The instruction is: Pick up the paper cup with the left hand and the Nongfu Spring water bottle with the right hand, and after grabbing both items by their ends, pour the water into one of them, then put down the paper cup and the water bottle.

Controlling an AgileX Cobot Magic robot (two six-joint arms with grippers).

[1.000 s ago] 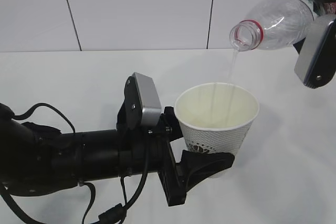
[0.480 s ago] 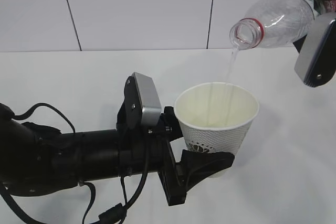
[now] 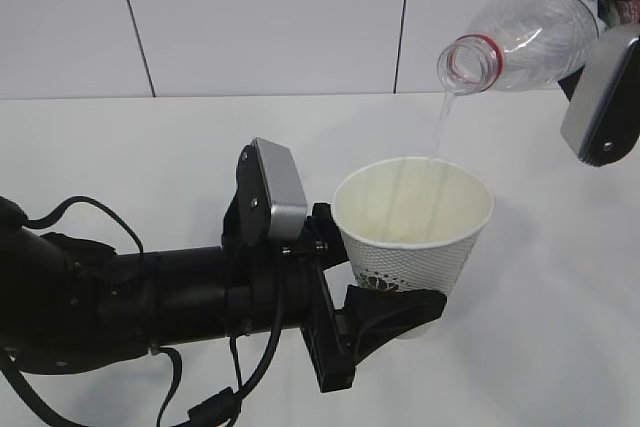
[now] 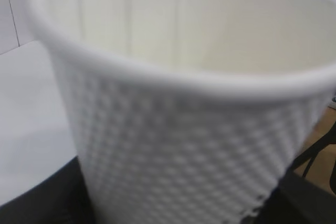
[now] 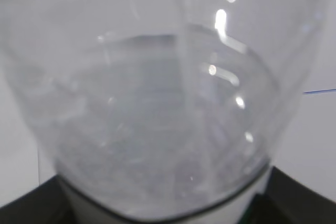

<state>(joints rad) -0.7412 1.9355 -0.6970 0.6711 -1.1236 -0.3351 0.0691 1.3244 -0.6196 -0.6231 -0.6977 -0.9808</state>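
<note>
The white paper cup [image 3: 413,222] with its dark green logo stands upright above the table, and my left gripper [image 3: 400,279] is shut on its lower part. It fills the left wrist view as a dimpled wall [image 4: 178,129] between dark fingers [image 4: 44,200]. The clear Nongfu Spring water bottle [image 3: 525,37] is tipped mouth-down at the upper right, red neck ring toward the cup. A thin stream of water [image 3: 439,125] falls from it into the cup. My right gripper [image 3: 615,15] is shut on the bottle's base end. The right wrist view looks along the bottle [image 5: 157,103], with water inside.
A white table [image 3: 150,147] runs under both arms to a white panelled wall [image 3: 260,17] behind. My left arm with its cables [image 3: 120,297] takes up the lower left. The grey plate [image 3: 598,97] of the right arm hangs at the right edge.
Water keeps running into the cup. The bottle's mouth has hardly moved. The cup and left arm have not moved.
</note>
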